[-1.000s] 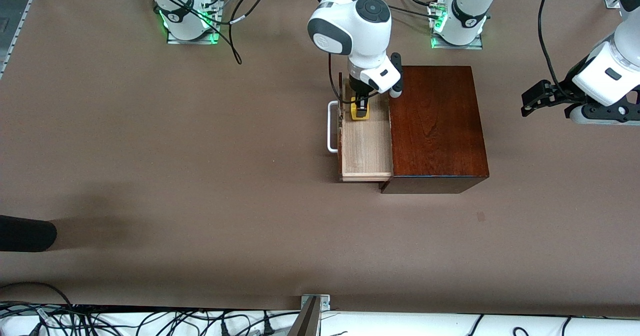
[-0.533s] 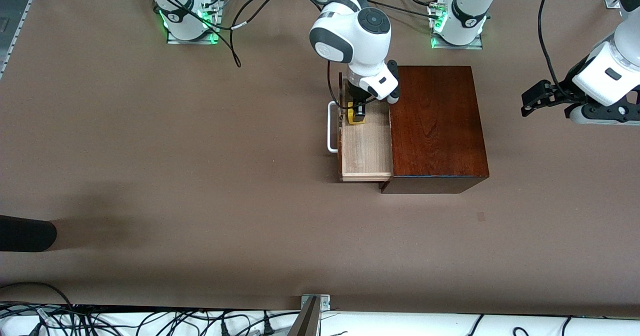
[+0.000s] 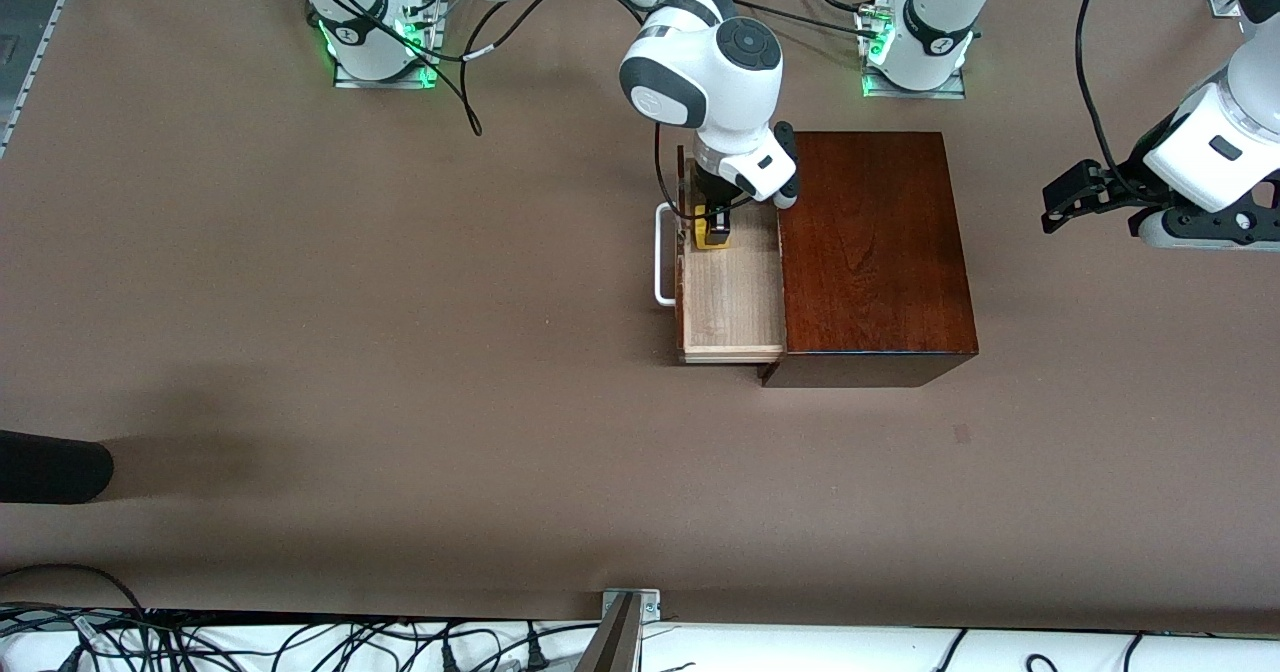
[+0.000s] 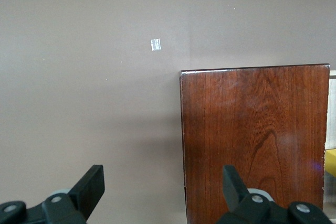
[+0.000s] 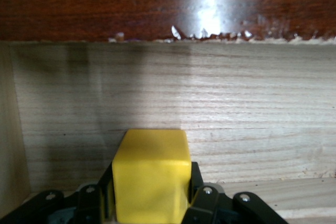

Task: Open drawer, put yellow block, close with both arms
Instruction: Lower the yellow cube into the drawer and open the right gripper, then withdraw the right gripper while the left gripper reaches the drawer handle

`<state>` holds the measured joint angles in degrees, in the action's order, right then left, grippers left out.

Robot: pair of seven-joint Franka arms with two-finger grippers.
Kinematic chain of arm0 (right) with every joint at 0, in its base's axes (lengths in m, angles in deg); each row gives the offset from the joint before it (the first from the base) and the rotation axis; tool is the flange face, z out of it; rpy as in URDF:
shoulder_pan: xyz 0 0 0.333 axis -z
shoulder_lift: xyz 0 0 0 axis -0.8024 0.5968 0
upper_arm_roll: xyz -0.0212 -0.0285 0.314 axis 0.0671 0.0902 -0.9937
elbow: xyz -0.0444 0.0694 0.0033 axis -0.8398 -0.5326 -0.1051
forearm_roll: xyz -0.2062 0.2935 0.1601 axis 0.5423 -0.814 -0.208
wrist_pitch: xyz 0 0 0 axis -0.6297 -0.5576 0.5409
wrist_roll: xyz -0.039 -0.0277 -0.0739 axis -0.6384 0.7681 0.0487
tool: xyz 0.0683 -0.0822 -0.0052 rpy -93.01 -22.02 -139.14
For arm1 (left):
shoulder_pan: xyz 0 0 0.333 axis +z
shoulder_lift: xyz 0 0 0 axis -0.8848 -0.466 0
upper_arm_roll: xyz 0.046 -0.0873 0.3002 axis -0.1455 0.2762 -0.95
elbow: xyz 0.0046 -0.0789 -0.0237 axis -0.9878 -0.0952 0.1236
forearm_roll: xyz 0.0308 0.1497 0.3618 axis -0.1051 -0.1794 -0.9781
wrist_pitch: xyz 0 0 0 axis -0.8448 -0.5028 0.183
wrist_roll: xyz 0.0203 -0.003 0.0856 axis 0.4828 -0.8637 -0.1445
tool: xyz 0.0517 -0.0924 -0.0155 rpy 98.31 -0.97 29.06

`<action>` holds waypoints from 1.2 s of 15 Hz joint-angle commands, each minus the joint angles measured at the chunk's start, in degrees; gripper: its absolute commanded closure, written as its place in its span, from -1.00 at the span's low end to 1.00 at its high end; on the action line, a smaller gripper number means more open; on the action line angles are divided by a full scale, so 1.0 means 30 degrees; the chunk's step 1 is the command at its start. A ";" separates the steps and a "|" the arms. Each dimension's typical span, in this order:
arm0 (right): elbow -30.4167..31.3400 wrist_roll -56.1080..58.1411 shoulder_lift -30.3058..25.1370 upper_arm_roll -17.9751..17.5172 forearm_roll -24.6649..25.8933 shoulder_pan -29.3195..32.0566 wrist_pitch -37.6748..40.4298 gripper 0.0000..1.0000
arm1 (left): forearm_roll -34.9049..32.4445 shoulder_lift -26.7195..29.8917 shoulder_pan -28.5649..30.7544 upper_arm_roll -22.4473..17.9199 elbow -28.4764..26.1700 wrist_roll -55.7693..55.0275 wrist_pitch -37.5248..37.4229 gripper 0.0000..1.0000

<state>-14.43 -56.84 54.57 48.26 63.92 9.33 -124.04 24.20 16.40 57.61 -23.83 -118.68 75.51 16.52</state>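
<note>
While the drawer stands pulled out, the scene reads as follows.

Right gripper (image 3: 714, 233): fingers closed on the sides of the yellow block (image 5: 151, 174), low inside the open drawer (image 3: 733, 297).
Yellow block: clamped between the right fingers (image 5: 195, 182), down in the drawer at its end farther from the front camera; whether it touches the drawer floor cannot be told.
Drawer: slid out of the wooden box (image 3: 872, 252) toward the right arm's end of the table, pale wood inside, white bar handle (image 3: 661, 254) on its dark front.
Left gripper (image 3: 1072, 197): fingers (image 4: 89, 188) spread wide apart with nothing between them, up over the bare table (image 3: 400, 352) toward the left arm's end, well apart from the box; this arm waits.
Wooden box: dark, glossy, resting on the brown table.
</note>
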 commanded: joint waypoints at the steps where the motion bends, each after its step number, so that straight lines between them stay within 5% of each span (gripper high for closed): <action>1: -0.0694 -0.0001 0.0163 0.0135 0.0142 -0.0149 0.0474 -1.00 | 0.0211 0.0480 -0.0015 -0.0035 -0.0384 0.0248 0.0113 -1.00; 7: -0.1630 -0.0060 -0.1416 0.0165 -0.0707 0.0259 0.1235 -1.00 | 0.0327 0.0480 -0.0044 -0.0006 -0.0384 0.0248 0.0084 -1.00; 12: -0.1603 0.0057 -0.4286 0.0194 -0.1674 0.2628 0.2376 -1.00 | 0.0474 0.0276 -0.0248 0.0053 0.0287 0.0306 -0.1929 -1.00; 16: -0.1603 0.0087 -0.5637 0.0194 -0.1792 0.5322 0.2437 -1.00 | 0.0445 0.0128 -0.0278 0.2331 0.0583 0.0772 -0.4684 -1.00; 18: -0.1573 0.0087 -0.6310 0.0223 -0.3275 0.6990 0.2757 -1.00 | 0.0474 0.0070 -0.0221 0.3855 0.0612 0.2059 -0.5802 -1.00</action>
<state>-20.59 -56.70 38.11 49.44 58.10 26.00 -117.04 24.34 16.50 56.77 -15.59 -117.67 77.72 2.40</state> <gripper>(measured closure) 0.000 0.000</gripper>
